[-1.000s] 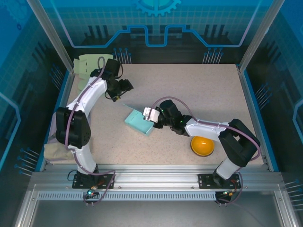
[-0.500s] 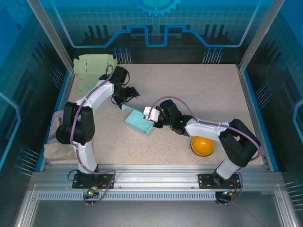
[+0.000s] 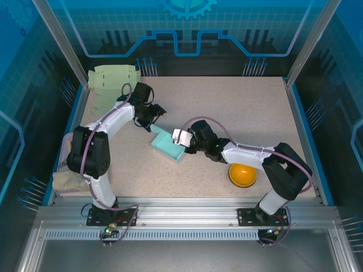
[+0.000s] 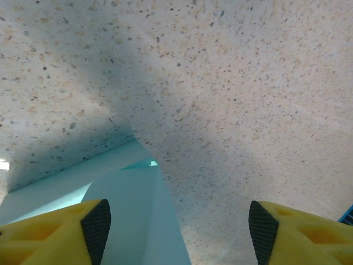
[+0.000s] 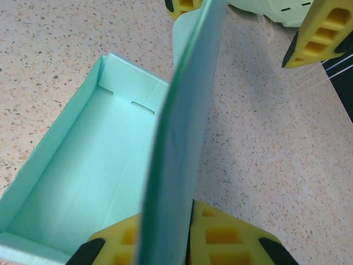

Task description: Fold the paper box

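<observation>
Box sits mid-worktop, a bit left of centre, between the two claws. It is a teal paper tray, open side up, lying at an angle. One long flap stands upright along its right side.

Right claw is at the box's right edge, clamped tight on that flap. In the right wrist view the flap runs straight down between the yellow fingers, with the tray interior to its left.

Left claw is at the box's far-left corner, jaws wide apart and nothing gripped. In the left wrist view a teal corner of the box lies below the left pad, with bare speckled worktop under the right pad. Can't tell if the left pad touches the paper.

Orange bowl is near the right arm's elbow, well apart from the box. Pale green card is at the far-left corner of the worktop. Beige cloth is at the near-left edge.
</observation>
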`<state>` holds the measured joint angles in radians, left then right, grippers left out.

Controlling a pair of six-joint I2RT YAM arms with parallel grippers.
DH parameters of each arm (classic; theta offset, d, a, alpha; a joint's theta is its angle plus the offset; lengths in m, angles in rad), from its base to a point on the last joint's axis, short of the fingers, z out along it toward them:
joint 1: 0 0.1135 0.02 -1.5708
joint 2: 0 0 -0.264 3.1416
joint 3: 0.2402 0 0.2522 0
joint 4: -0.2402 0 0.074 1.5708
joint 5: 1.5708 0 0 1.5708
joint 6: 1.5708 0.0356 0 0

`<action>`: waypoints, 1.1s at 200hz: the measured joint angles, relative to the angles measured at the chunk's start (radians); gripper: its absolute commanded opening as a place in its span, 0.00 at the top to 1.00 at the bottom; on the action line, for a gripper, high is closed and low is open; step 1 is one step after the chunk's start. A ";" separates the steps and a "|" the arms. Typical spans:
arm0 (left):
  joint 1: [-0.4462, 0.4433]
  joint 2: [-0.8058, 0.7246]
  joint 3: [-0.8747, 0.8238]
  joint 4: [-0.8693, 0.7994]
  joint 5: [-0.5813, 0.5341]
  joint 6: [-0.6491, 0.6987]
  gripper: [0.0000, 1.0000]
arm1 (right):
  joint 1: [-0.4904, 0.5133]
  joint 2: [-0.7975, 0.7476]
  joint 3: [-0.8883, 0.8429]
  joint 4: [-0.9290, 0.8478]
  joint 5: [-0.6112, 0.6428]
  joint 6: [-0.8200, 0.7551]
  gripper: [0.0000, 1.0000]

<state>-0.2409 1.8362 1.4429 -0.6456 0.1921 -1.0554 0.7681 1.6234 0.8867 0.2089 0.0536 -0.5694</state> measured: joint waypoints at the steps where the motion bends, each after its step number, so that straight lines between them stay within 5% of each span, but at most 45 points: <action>1: 0.000 0.000 0.000 0.000 0.000 -0.002 0.30 | 0.000 0.000 0.000 0.000 0.000 0.000 0.90; 81: -0.056 0.000 0.023 0.008 -0.032 -0.042 0.33 | 0.000 0.013 0.021 -0.040 0.011 0.000 0.85; 125: -0.088 -0.025 -0.015 -0.003 -0.074 0.011 0.34 | 0.015 0.018 0.023 -0.100 -0.024 -0.012 0.63; 220: -0.130 -0.091 -0.151 -0.070 -0.107 0.064 0.30 | 0.023 -0.087 0.018 -0.272 -0.043 0.078 0.34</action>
<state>-0.3714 1.7451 1.2919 -0.7158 0.0853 -0.9916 0.7914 1.5360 0.9047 -0.0635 0.0105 -0.4915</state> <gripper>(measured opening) 0.691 0.609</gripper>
